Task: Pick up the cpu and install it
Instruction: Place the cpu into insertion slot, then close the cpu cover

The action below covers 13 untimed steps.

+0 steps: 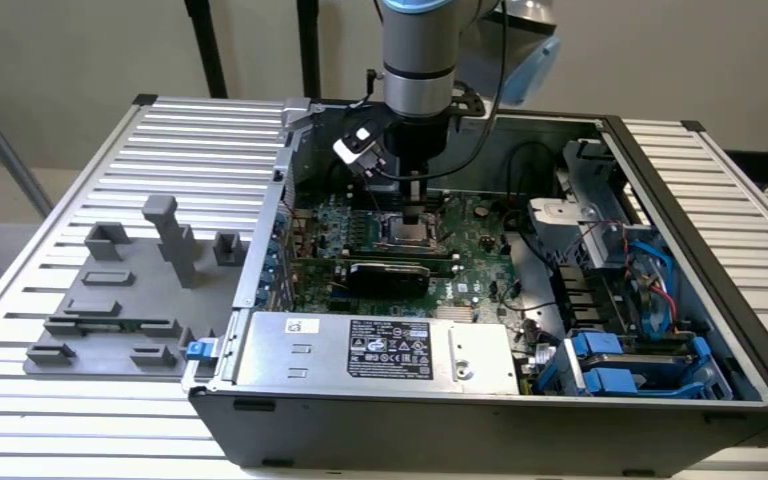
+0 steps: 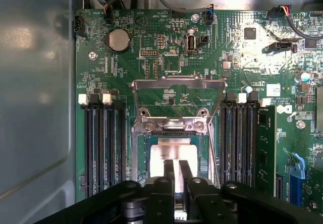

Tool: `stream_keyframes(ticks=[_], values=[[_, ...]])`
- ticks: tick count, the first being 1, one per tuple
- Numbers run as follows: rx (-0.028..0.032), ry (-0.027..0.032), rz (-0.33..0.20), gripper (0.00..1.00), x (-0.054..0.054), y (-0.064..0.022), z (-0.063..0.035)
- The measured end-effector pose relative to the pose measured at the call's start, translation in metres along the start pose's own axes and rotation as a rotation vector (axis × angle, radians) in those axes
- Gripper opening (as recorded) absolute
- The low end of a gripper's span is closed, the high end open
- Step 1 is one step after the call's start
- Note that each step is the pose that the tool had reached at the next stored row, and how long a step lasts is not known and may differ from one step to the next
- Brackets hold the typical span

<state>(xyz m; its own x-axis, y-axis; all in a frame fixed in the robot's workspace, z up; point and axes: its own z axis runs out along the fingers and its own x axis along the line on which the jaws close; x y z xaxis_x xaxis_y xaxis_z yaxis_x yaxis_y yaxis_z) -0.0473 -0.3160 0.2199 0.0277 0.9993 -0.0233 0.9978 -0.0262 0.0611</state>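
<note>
Wrist view — gripper (image 2: 177,172) nearly closed, over cpu (image 2: 173,151).

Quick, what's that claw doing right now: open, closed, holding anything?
Claw: still closing, its fingers nearly together, right at the cpu; whether it grips the cpu cannot be told.

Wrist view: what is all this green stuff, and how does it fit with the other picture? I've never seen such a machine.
The exterior view, from a camera off the arm, shows a robot arm reaching down into an open computer case on a slatted table. The wrist view comes from a camera on the arm, looking down at the green motherboard. The black gripper hangs over the open socket, where the silvery cpu lies flat. Its fingers are nearly shut, with nothing visible between them.
</note>
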Motion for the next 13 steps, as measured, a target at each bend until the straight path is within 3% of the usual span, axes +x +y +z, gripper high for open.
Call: stream_keyframes(ticks=[1, 3, 13], values=[[0.0001, -0.0001, 0.000, 0.13, 0.0000, 0.0000, -0.0001], [0.0001, -0.0002, 0.000, 0.11, 0.0000, 0.0000, -0.0001], [0.0001, -0.0002, 0.000, 0.11, 0.0000, 0.0000, -0.0001]])
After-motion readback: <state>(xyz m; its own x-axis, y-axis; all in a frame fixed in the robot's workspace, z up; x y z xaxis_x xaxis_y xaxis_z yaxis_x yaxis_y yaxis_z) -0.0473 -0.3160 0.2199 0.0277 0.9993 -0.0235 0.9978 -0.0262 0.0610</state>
